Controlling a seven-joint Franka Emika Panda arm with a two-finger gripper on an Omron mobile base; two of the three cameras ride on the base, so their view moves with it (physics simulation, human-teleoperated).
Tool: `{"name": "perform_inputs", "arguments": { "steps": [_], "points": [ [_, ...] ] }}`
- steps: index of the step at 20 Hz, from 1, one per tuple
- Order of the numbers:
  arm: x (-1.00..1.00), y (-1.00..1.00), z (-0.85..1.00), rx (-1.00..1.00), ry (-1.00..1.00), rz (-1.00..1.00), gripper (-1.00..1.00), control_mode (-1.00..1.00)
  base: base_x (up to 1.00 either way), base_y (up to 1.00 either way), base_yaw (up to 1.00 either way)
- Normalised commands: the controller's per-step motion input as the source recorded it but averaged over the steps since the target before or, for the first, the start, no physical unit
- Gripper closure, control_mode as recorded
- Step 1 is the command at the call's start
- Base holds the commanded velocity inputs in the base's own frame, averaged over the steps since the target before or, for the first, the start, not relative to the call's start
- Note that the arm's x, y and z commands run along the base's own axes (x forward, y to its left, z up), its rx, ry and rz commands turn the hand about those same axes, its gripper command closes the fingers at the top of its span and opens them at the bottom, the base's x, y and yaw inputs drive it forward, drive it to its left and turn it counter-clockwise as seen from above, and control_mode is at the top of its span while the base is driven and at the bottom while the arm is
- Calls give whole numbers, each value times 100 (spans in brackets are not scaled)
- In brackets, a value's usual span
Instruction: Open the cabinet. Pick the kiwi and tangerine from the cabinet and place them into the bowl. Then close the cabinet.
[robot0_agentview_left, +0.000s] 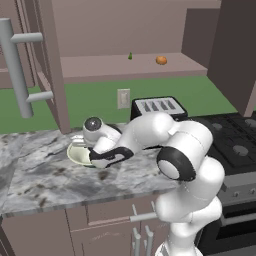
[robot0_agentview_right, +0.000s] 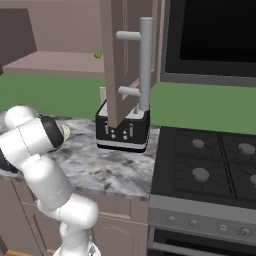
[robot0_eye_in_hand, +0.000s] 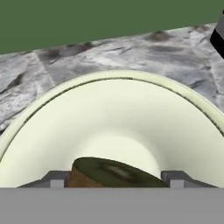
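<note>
Fingers (robot0_eye_in_hand: 58, 178) apart beside kiwi (robot0_eye_in_hand: 114, 173)

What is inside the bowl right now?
In the hand view the kiwi sits low in the bowl, between the gripper fingertips; its lower part is hidden. The tangerine lies on the cabinet shelf.

cream bowl (robot0_eye_in_hand: 113, 127), brownish kiwi (robot0_eye_in_hand: 109, 174), orange tangerine (robot0_agentview_left: 161, 60)
</note>
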Motion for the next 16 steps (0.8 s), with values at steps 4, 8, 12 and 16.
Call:
{"name": "perform_inputs", "arguments": {
  "steps": [4,8,12,16],
  "points": [
    [0,0,11,0,-4,0,-100,-100,0,0,0],
    [1,0,19,0,-5,-1,-100,-100,0,0,0],
    [-5,0,57,-1,-12,-2,-100,-100,0,0,0],
    [-35,0,84,-1,-20,-1,-100,-100,0,0,0]
  ]
}}
